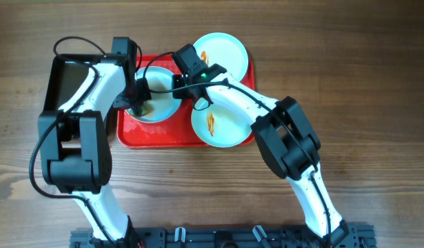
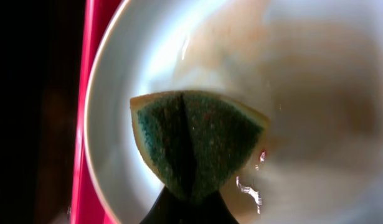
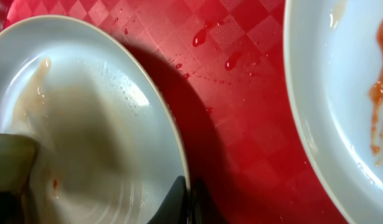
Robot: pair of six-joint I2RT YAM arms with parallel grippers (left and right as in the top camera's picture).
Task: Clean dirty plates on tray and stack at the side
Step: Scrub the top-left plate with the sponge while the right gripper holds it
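Observation:
Three pale plates sit on the red tray (image 1: 163, 136). The left plate (image 1: 160, 103) is wet with faint smears. My left gripper (image 1: 139, 105) is shut on a green sponge (image 2: 194, 140) and presses it onto this plate (image 2: 303, 93). My right gripper (image 1: 178, 88) is shut on this plate's right rim (image 3: 182, 180), one finger inside and one outside. The back plate (image 1: 222, 52) and the front right plate (image 1: 222, 124) carry orange-red sauce streaks. One sauced plate (image 3: 340, 93) shows in the right wrist view.
A black pan (image 1: 67, 83) stands left of the tray, under my left arm. Sauce drops lie on the tray (image 3: 235, 93) between the plates. Bare wooden table (image 1: 363, 103) lies to the right and in front.

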